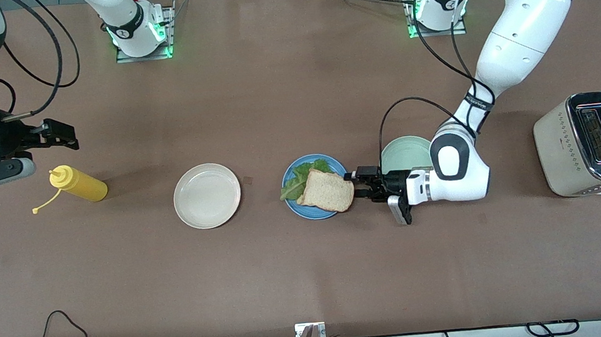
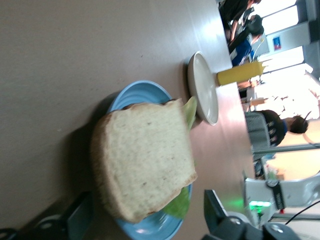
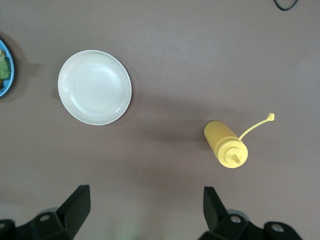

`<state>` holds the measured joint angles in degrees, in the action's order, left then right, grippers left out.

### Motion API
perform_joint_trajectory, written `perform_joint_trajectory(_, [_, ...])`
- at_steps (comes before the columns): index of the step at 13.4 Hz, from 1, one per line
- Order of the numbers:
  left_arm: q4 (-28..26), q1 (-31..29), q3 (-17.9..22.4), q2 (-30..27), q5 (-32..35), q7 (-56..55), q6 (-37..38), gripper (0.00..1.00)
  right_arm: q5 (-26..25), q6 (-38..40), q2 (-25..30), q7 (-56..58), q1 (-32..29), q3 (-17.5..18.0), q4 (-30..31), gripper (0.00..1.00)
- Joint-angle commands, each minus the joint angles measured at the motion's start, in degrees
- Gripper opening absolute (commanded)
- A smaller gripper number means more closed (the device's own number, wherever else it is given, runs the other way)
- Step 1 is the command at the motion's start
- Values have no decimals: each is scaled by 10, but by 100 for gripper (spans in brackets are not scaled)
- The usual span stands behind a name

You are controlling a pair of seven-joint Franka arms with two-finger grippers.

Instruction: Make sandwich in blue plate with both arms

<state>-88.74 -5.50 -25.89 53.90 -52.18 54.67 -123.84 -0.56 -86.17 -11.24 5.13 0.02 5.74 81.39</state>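
Observation:
The blue plate [image 1: 305, 212] lies mid-table with a ruffled green lettuce leaf [image 1: 301, 175] on it. A pale-brown bread slice [image 1: 327, 190] rests on top of the leaf, reaching over the plate's rim toward the left arm's end. My left gripper [image 1: 359, 184] is low at that overhanging edge, open. In the left wrist view its fingers [image 2: 82, 212] stand apart on either side of the bread [image 2: 145, 160] without touching it, and the plate [image 2: 135, 92] and lettuce [image 2: 190, 112] show underneath. My right gripper [image 1: 58, 135] waits open, up over the table by the yellow bottle, with nothing between its fingers [image 3: 75, 205].
A yellow squeeze bottle [image 1: 79, 184] stands upright toward the right arm's end. An empty cream plate [image 1: 207, 195] sits between the bottle and the blue plate. A pale mint-green plate [image 1: 405, 152] is partly under the left arm. A toaster [image 1: 591, 143] stands at the left arm's end.

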Motion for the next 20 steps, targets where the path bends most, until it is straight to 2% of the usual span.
perform_joint_trajectory(1, [-24,-8,5,-47,69,-2,6,100,-1,-8,19,-5,2,-9,18,100])
perform_joint_trajectory(3, [-26,-7,20,-79,137,-45,40,100,-1,-8,16,-8,4,-9,18,100])
perform_joint_trajectory(6, [-19,-8,32,-148,311,-146,132,100,-3,-15,16,1,-1,-14,14,100])
perform_joint_trajectory(8, [-15,-17,36,-194,424,-199,188,100,-1,-52,17,-8,-1,-20,15,100])
perform_joint_trajectory(12, [-12,-29,40,-290,593,-255,364,100,-2,-52,13,-6,-4,-20,12,100])
perform_joint_trajectory(13, [-7,-30,40,-311,609,-255,390,100,-4,-47,15,-6,-4,-21,13,100])
perform_joint_trajectory(15, [38,-42,41,-335,610,-250,447,100,-6,-36,15,-7,-1,-20,12,100])
perform_joint_trajectory(16, [48,-43,54,-360,604,-249,453,100,-5,-37,15,-7,-2,-20,12,100])
perform_joint_trajectory(18, [42,17,126,-424,597,-271,446,100,-3,-36,17,-8,-3,-20,11,100])
perform_joint_trajectory(20, [-5,76,217,-492,548,-380,403,100,-4,-36,18,-7,-4,-22,9,100])
